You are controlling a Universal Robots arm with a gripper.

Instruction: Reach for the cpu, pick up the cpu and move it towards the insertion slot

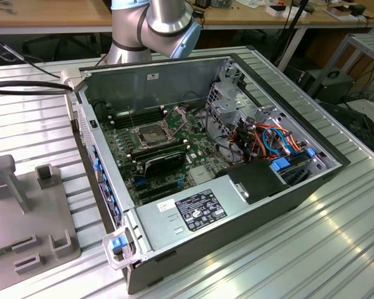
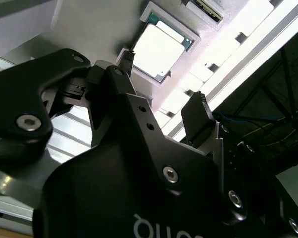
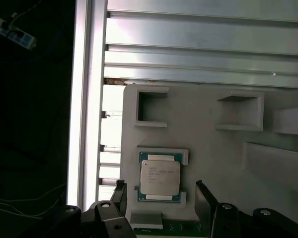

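In the exterior view, one open computer case (image 1: 262, 205) stands mid-table (image 1: 336, 249), with one robot arm (image 1: 156, 25) behind its far wall; one socket (image 1: 151, 134), the insertion slot, sits on the board toward that far wall, and its metal frame looks tilted up; one gray plate (image 1: 12, 230) lies by the table's edge at the exterior view's left.

In the second wrist view, one cpu (image 2: 159, 49) lies flat in a shallow recess of the plate; the two jaws are spread apart, one on either side of it, gripping nothing.

In the first wrist view, the cpu (image 3: 160, 177) sits near one edge of the plate (image 3: 208, 148); the open jaws flank its two opposite sides with gaps showing; two empty walled pockets (image 3: 151, 107) lie along the plate's top edge.

The step in hand looks like the reach; it would go best as a straight, centred descent, jaws square to the chip's edges and clear of the recess walls; the closing should be gentle and the chip kept level, since a skewed grip could tip it.
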